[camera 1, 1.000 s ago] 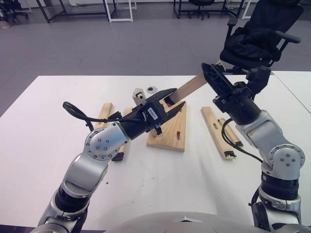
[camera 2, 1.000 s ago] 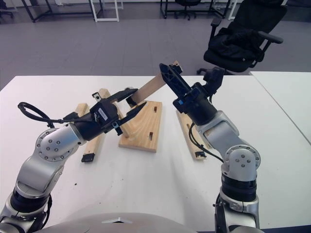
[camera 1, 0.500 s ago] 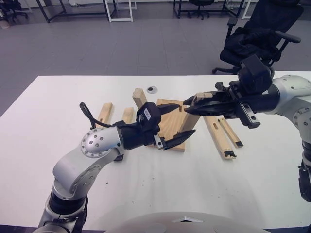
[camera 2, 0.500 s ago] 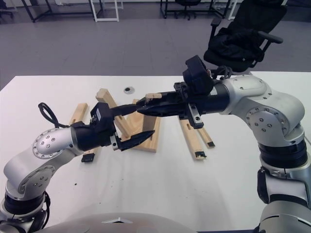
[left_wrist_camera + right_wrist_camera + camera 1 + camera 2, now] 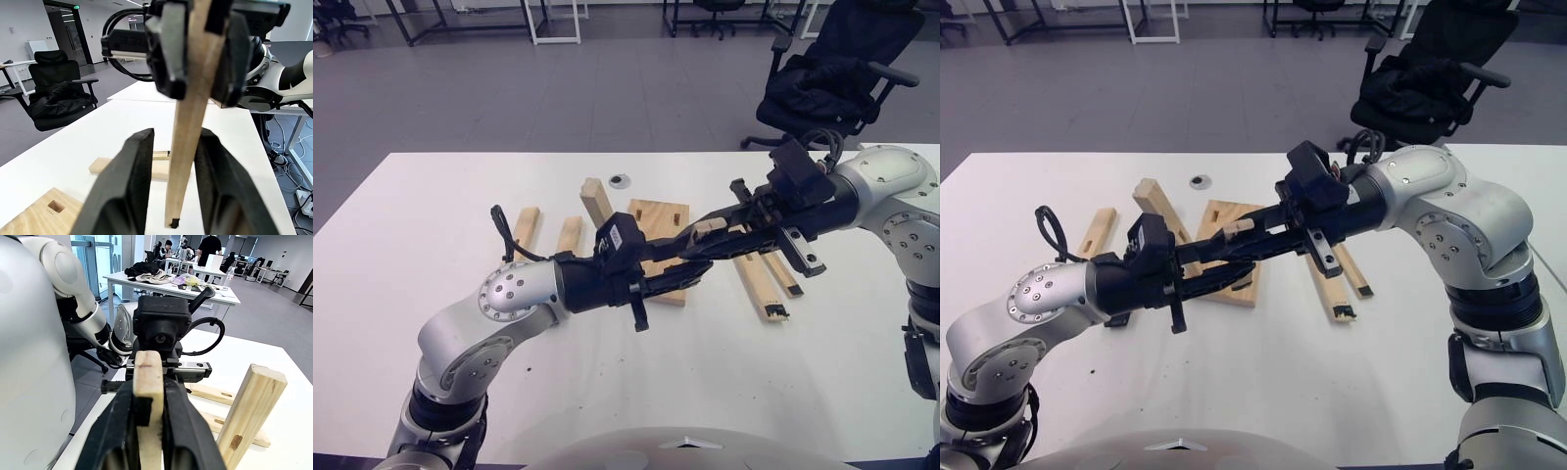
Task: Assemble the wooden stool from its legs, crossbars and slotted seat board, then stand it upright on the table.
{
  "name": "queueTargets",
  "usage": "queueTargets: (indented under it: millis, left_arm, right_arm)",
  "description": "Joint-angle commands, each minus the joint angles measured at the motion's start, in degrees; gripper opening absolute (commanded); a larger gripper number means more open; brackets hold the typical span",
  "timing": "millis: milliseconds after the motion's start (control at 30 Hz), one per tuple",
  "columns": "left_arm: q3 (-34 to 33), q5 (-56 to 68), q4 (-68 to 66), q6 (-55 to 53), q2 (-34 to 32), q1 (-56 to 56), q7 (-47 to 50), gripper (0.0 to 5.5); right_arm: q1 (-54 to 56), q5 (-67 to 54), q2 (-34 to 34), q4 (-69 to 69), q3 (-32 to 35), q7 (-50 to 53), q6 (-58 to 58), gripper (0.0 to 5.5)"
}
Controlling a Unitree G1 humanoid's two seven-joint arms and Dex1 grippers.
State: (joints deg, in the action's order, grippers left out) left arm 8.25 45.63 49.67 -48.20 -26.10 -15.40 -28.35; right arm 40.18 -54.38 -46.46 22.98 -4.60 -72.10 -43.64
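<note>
One slim crossbar (image 5: pixel 188 122), probably stiff, light and smooth, hangs above the seat board (image 5: pixel 658 210); right jaws clamp its end, left jaws straddle it unclenched. Best gripped mid-length.

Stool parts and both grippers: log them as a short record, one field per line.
held part: wooden bar, off the table; leg or crossbar, cannot tell
right gripper: shut on the wooden bar
left gripper: open around the bar's free end, gaps on both sides
seat board: flat on the table, below both grippers
tilted wooden piece: in the board's near left slot
left pair: lying flat, left of the board
right pair: lying flat, right of the board
</note>
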Motion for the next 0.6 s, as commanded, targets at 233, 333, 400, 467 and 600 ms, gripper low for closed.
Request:
queueTargets:
  millis: [233, 333, 400, 467, 600]
  left_arm:
    - [0.49, -0.14, 0.13, 1.81, 0.2, -0.76, 0.56, 0.48]
    - [0.81, -0.6, -0.1, 2.23, 0.3, -0.55, 0.57, 0.4]
    - [0.64, -0.57, -0.22, 2.57, 0.68, -0.09, 1.09, 0.38]
    - [0.01, 0.0, -0.47, 2.83, 1.1, 0.0, 1.67, 0.38]
    - [-5.0, 4.26, -1.91, 2.77, 3.11, -1.54, 5.37, 0.38]
  right_arm:
    - [0.34, 0.54, 1.03, 1.22, 0.5, 0.79, -0.53, 0.41]
    - [0.96, 0.22, 1.78, 0.74, 0.78, 1.87, -0.92, 1.05]
    - [0.85, -0.31, 2.08, 0.41, 1.75, 2.93, -1.35, 1.41]
    - [-0.14, -1.06, 1.9, 0.08, 4.28, 4.81, -1.67, 1.78]
    - [-4.43, -6.81, -0.79, -2.53, 16.12, 9.47, -4.58, 2.69]
